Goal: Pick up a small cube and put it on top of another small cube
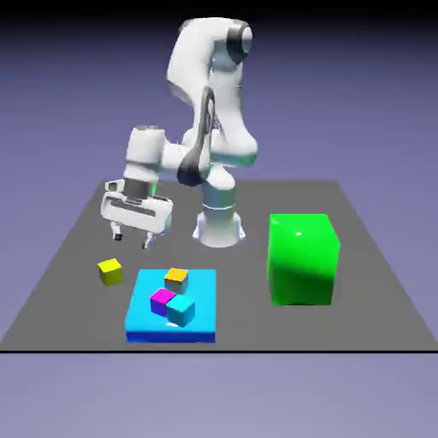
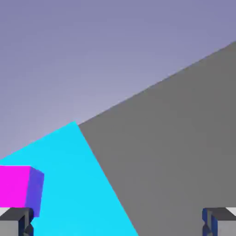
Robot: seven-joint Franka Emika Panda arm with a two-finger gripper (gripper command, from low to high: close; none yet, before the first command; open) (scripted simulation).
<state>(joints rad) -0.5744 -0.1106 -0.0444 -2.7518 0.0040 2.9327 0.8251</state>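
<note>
Lying nearest, blue slab [image 1: 204, 295]: flat on the dark table [image 1: 248, 329], bearing three small cubes.
Cyan cube [image 1: 180, 310]: at the slab's front, overlapping the magenta one in view; contact cannot be told.
Magenta cube [image 1: 162, 301]: on the slab, beside the cyan; it also shows at the hand view's edge.
Orange-yellow cube [image 1: 176, 279]: farther back on the slab. Which cube is to be the base, I cannot tell.
Big green cube [image 1: 300, 261]: well apart, towards the exterior view's right; likely no part of this.
Lemon-yellow cube [image 1: 110, 272]: the one to lift, on the bare table off the slab's exterior-view left side.
Claw [image 1: 132, 241]: spread wide, nothing between the tips, raised behind the yellow cube.
Step in hand: the approach, before any grasp, I judge. Next: bring the tips over the yellow cube, square them to its faces, lower, then close.
Arm [image 1: 219, 94]: farthest back, bent over towards the claw.
</note>
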